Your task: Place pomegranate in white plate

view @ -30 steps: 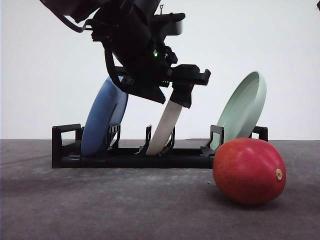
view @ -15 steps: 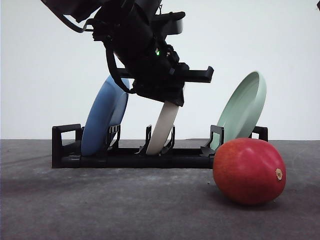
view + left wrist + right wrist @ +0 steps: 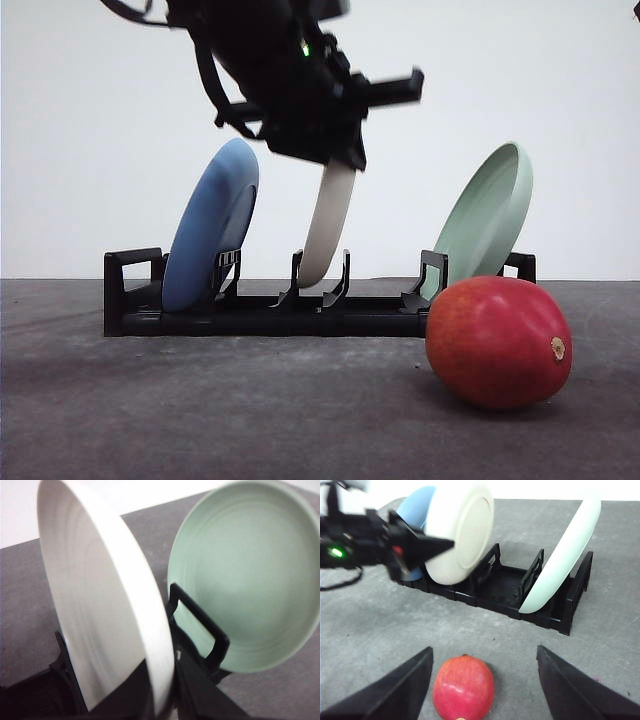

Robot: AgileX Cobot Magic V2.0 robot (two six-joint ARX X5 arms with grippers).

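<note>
One pomegranate lies on the bench, just in front of the rack's right end, beside the green plate. Left claw pinches the white plate by its upper rim, its lower edge still just below the slot tops, likely so it can be laid flat. Right claw hangs spread above the fruit. Dark grey matte bench, plain white wall; blue plate in its slot.

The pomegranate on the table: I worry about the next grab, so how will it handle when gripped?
The pomegranate looks smooth and glossy, so fingers may slip. Its rounded shape rests free on the flat table, so a nudge would probably roll it. It looks firm, likely rigid.
</note>
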